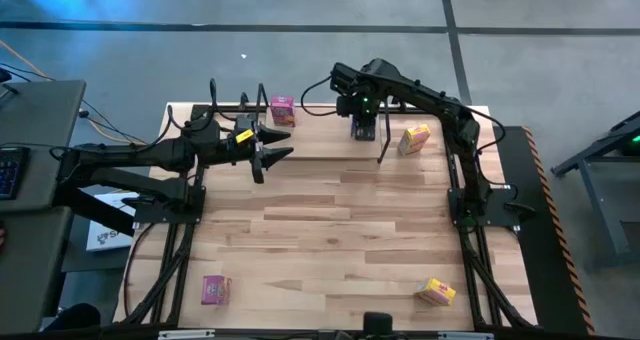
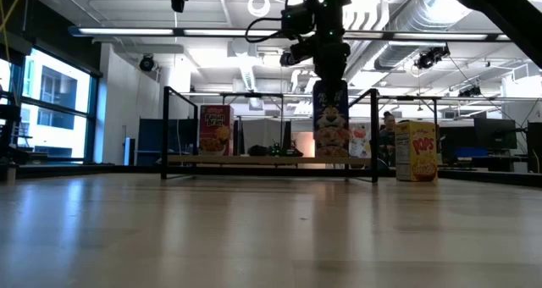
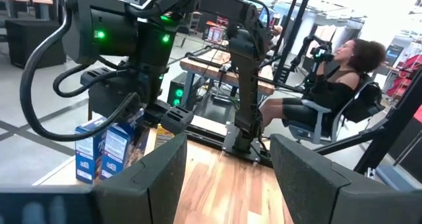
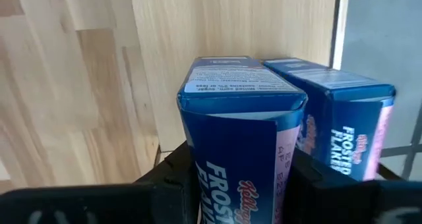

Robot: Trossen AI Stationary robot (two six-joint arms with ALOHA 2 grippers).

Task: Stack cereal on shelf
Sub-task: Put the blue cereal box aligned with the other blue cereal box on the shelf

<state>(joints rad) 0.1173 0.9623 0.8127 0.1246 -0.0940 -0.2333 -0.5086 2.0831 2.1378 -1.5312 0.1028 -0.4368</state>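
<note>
My right gripper is over the shelf at the table's far edge, shut on a blue cereal box. A second blue box stands right beside it. A pink box stands upright on the shelf board further left. A yellow box stands on the table just past the shelf's right end. Another pink box and another yellow box lie near the table's near edge. My left gripper is open and holds nothing, in front of the shelf's left part. My right gripper pinches the blue box between its two fingers, on two opposite faces near its top end. The fingers come from above, pointing down. The box is upright, its bottom level with the shelf board; whether it rests there I cannot tell.
Thin black wire uprights stand at the shelf's two ends. The wide middle of the wood tabletop has nothing on it. A seated person shows in the room beyond the table.
</note>
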